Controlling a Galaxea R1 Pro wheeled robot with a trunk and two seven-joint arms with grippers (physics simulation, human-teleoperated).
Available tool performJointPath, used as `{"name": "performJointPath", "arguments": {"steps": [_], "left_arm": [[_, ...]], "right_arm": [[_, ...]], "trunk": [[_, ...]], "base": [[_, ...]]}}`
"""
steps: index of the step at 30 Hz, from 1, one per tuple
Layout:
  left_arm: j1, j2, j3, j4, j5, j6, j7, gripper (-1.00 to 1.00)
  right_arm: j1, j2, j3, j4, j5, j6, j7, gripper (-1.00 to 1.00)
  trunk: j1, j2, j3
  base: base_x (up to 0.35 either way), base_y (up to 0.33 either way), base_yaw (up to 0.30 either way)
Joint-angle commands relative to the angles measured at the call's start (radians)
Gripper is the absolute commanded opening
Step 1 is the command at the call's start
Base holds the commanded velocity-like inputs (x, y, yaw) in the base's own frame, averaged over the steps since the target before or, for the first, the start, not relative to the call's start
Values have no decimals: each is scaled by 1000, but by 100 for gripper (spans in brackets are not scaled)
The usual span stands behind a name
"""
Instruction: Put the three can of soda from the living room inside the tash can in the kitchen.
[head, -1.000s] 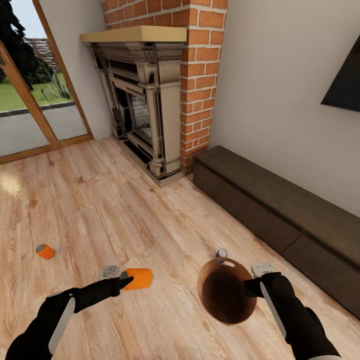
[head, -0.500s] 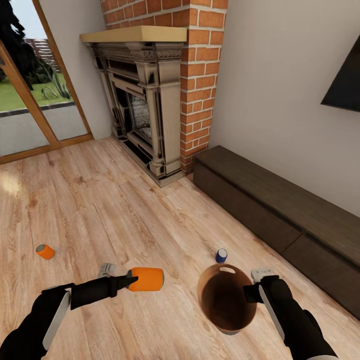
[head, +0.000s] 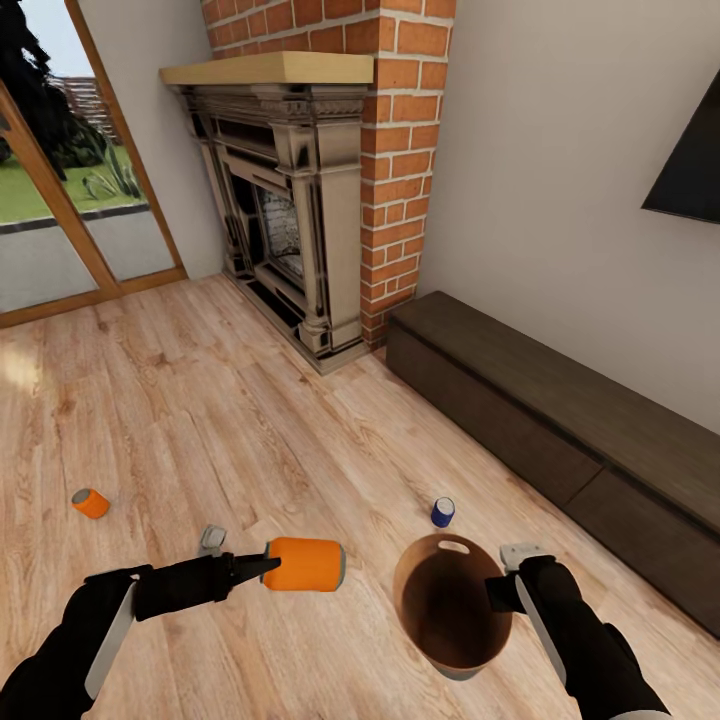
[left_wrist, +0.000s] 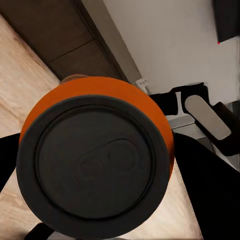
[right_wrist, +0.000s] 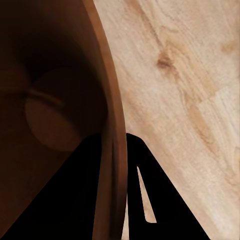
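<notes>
Nearest the robot, low in the head view: left pincer (head: 262, 566), clamped on an orange soda can (head: 304, 564) held sideways above the floor (head: 200, 420), grey end toward the bin. Left wrist view: can's dark end (left_wrist: 95, 162) takes most of the picture; the fingers barely show at the edges.

Just beside it: trash can (head: 450, 608), brown inside, oval handle slot on its far rim, tipped mouth-up toward the camera. Right pincer (head: 503, 590) is closed on its rim; right wrist view shows the rim wall (right_wrist: 112, 150) passing between the dark fingers.

Risks, as judged: can and bin mouth are near but apart, so an early release would drop the can on the floor to roll off; the one-sided rim hold may let the bin swing or slip when the can lands.

Farther: blue soda can (head: 442, 512) upright on the floor just behind the bin; second orange can (head: 90, 502) standing well apart to the left.

Farthest: dark wood cabinet (head: 560, 430), brick fireplace (head: 300, 200).

Unclear: bin's base and outer wall, contact under the right fingers, whether the bin holds anything.
</notes>
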Motion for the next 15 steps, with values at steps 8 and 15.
{"name": "performJointPath", "arguments": {"steps": [8,15], "left_arm": [[0,-4,-5,-4,1,7,-7,-100],[0,-28,-6,-4,1,7,-8,-100]], "right_arm": [[-5,6,0,14,-12,-1,5,-100],[-32,26,9,73,-12,-59,6,-100]], "trunk": [[0,0,0],[0,0,0]], "base": [[0,0,0],[0,0,0]]}}
